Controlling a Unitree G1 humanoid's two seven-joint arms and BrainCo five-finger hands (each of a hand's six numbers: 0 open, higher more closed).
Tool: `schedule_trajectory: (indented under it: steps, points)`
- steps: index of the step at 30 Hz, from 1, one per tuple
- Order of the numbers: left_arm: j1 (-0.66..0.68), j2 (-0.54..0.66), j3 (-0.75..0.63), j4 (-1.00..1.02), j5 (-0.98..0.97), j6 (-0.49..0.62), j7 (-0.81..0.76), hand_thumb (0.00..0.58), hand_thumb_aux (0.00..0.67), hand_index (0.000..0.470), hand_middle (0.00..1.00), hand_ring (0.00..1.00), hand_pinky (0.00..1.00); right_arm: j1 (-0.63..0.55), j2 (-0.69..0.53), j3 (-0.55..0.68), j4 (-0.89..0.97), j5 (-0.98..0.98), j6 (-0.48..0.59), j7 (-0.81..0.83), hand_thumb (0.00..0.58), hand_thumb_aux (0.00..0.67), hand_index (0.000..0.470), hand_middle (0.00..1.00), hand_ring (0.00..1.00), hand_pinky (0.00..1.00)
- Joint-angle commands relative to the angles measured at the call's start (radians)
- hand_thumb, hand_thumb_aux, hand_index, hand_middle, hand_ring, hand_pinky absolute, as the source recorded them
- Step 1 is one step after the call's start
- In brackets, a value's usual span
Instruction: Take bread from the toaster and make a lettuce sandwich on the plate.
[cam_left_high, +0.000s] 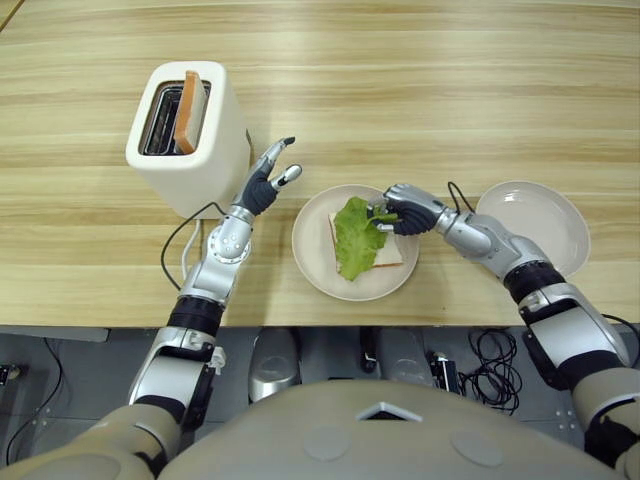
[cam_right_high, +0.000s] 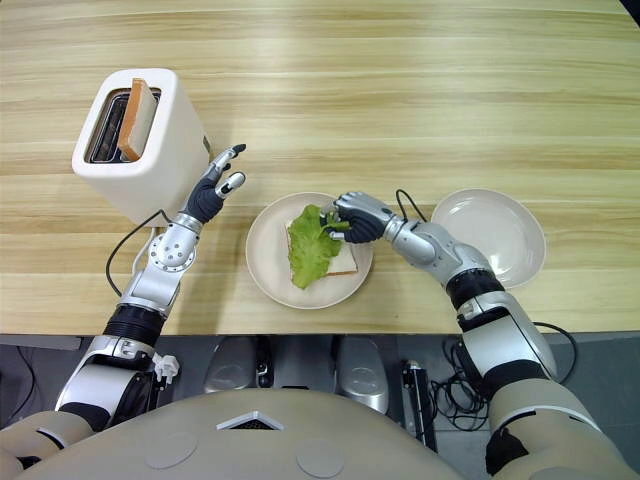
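Observation:
A white toaster (cam_left_high: 190, 140) stands at the left of the table with one slice of bread (cam_left_high: 190, 110) sticking up from a slot. A cream plate (cam_left_high: 312, 240) in the middle holds a slice of bread (cam_left_high: 392, 254) with a green lettuce leaf (cam_left_high: 356, 237) lying on it. My right hand (cam_left_high: 405, 209) rests over the plate's right side, fingers curled on the leaf's upper right edge. My left hand (cam_left_high: 266, 180) is beside the toaster's right wall, fingers spread and holding nothing.
A second, empty plate (cam_left_high: 532, 225) sits at the right, just beyond my right forearm. The toaster's cord (cam_left_high: 178, 245) trails toward the table's front edge near my left arm. Bare wooden tabletop stretches across the far side.

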Motion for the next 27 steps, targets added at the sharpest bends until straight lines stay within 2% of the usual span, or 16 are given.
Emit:
schedule_trajectory:
  steps: [1,6,7,8,9,10,11,12,13,14,15,27]
  points:
    - [-0.011,0.004,-0.007,0.026,0.007,-0.004,-0.002,0.0,0.0,0.0,0.0,0.0,0.0,0.021,-0.012,-0.023,-0.047,0.045,0.01,0.062,0.58,0.67,0.46,1.0,1.0,1.0]
    - [-0.022,0.001,-0.01,0.044,0.008,-0.01,-0.002,0.0,0.0,0.0,0.0,0.0,0.0,0.038,-0.008,-0.029,-0.054,0.024,0.026,0.063,0.58,0.67,0.46,1.0,1.0,1.0]
    - [-0.024,0.0,-0.01,0.047,0.008,-0.011,-0.002,0.0,0.0,0.0,0.0,0.0,0.0,0.038,-0.007,-0.03,-0.053,0.02,0.031,0.062,0.509,0.436,0.299,1.0,1.0,1.0]
    - [-0.025,0.0,-0.011,0.049,0.007,-0.012,-0.002,0.0,0.0,0.0,0.0,0.0,0.0,0.037,-0.006,-0.032,-0.049,0.019,0.041,0.062,0.509,0.436,0.299,1.0,1.0,1.0]
    - [-0.027,0.0,-0.01,0.052,0.007,-0.013,-0.002,0.0,0.0,0.0,0.0,0.0,0.0,0.035,-0.009,-0.032,-0.045,0.018,0.054,0.068,0.0,0.0,0.0,0.49,0.49,0.49]
    - [-0.028,0.0,-0.01,0.054,0.006,-0.015,-0.001,0.0,0.0,0.0,0.0,0.0,0.0,0.033,-0.015,-0.032,-0.044,0.01,0.069,0.07,0.0,0.0,0.0,0.31,0.31,0.31]
    - [-0.029,0.001,-0.009,0.056,0.006,-0.016,-0.001,0.0,0.0,0.0,0.0,0.0,0.0,0.03,-0.023,-0.031,-0.043,0.004,0.08,0.073,0.0,0.0,0.0,0.19,0.19,0.19]
    - [-0.029,0.002,-0.008,0.056,0.005,-0.017,-0.001,0.0,0.0,0.0,0.0,0.0,0.0,0.029,-0.032,-0.032,-0.043,0.003,0.091,0.081,0.0,0.0,0.0,0.15,0.15,0.15]
    - [-0.03,0.003,-0.006,0.056,0.004,-0.018,-0.001,0.0,0.0,0.0,0.0,0.0,0.0,0.028,-0.041,-0.033,-0.042,0.002,0.101,0.09,0.0,0.0,0.0,0.15,0.15,0.15]
    - [-0.029,0.004,-0.005,0.055,0.004,-0.018,0.001,0.0,0.0,0.0,0.0,0.0,0.0,0.027,-0.048,-0.035,-0.039,0.001,0.109,0.097,0.0,0.0,0.0,0.06,0.06,0.06]
    - [-0.028,0.004,-0.003,0.055,0.004,-0.018,0.002,0.0,0.0,0.0,0.0,0.0,0.0,0.027,-0.055,-0.035,-0.04,-0.002,0.117,0.102,0.0,0.0,0.0,0.02,0.02,0.02]
    - [-0.014,0.013,0.005,0.027,0.001,-0.024,0.005,0.0,0.0,0.0,0.0,0.0,0.0,0.003,-0.082,-0.118,-0.085,0.051,0.159,0.072,0.0,0.0,0.0,0.0,0.0,0.0]
